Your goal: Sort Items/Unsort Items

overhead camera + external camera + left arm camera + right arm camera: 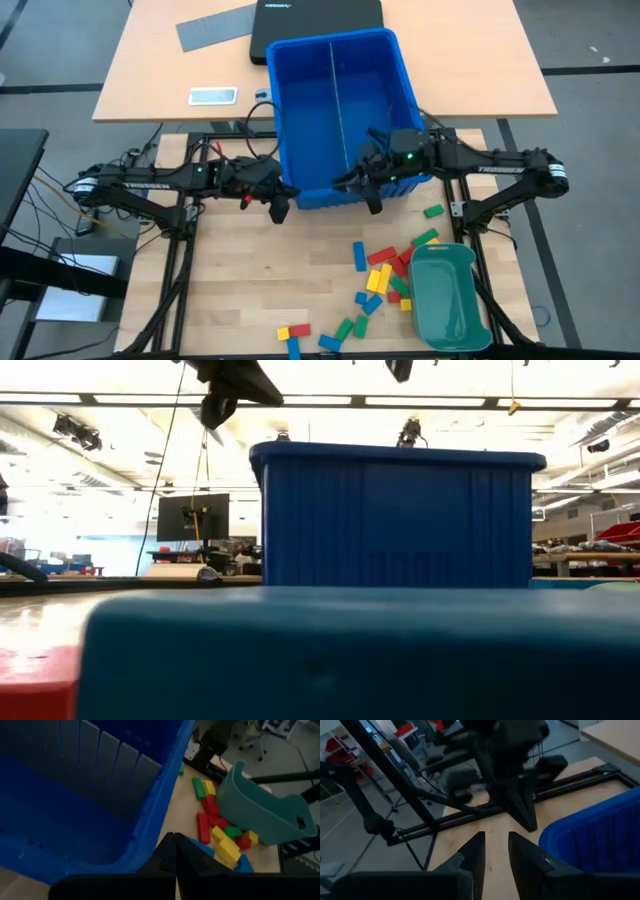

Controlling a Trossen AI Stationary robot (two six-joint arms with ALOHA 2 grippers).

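Fingers: the right gripper (495, 851) shows a narrow gap with nothing between them, at the blue bin's (340, 110) near rim; the left gripper (175, 851) is pressed shut and empty, beside the bin's near-left corner.

The blocks (385, 275) lie scattered on the wooden surface (260, 270) just beside the teal tray (447, 295), a few strays nearer the front edge. They look light, rigid and smooth-sided, so likely to skid if nudged; I would pinch one across its narrow sides at mid-length, choosing an outlying piece clear of its neighbours.
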